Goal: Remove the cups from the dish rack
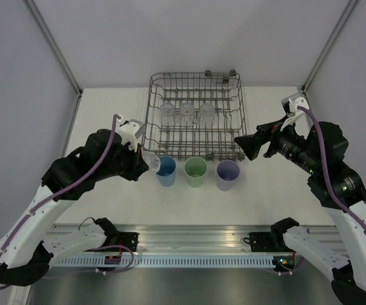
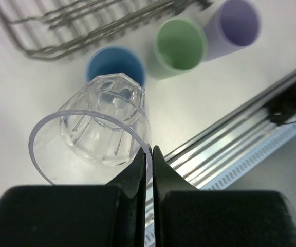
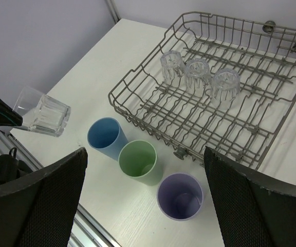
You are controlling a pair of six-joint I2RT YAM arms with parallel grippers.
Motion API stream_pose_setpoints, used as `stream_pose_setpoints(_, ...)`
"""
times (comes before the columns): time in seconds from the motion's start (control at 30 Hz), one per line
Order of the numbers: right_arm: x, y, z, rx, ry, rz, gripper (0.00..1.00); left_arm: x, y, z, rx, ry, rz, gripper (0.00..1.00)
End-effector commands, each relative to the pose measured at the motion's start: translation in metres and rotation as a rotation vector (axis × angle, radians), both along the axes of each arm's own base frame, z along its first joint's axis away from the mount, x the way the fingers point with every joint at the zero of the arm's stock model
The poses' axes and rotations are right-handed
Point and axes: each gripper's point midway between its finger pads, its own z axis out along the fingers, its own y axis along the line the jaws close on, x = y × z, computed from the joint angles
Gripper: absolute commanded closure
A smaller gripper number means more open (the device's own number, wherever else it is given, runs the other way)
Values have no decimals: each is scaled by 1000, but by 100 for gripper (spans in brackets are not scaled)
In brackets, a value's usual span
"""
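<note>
Three clear glasses [image 1: 187, 112] in dish rack [image 1: 192, 136]

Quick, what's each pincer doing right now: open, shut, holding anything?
Left pincer: closed, pinching the rim of a clear glass.
Right pincer: open, holding nothing.

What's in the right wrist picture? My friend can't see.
The open right tool hangs over a blue cup, a green cup and a purple cup standing on the white table. Behind, three clear glasses sit in the dish rack; at left, the left tool holds a fourth glass.
</note>
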Motion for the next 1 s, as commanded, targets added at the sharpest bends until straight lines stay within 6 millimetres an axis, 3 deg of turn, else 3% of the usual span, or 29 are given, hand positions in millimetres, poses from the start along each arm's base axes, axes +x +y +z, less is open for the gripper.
stream_pose_setpoints(0.0,1,-6,2,-32,-13,-28,2,1,62,-19,227,3,208,98)
stream_pose_setpoints(0.1,2,-6,0,-33,-10,-26,2,8,79,-46,355,38,281,98)
stream_pose_setpoints(0.3,1,-4,-3,-38,0,-13,2,23,81,-86,439,124,329,98)
stream_pose_setpoints(0.53,-4,-2,-1,-36,-4,12,2,56,90,-117,414,264,395,98)
stream_pose_setpoints(0.7,-6,4,-2,-27,0,46,2,86,105,-153,381,393,489,98)
stream_pose_setpoints(0.83,-8,9,0,-13,-3,76,2,108,119,-169,381,466,546,98)
stream_pose_setpoints(0.97,-10,11,2,-3,-13,94,2,134,130,-171,366,488,594,98)
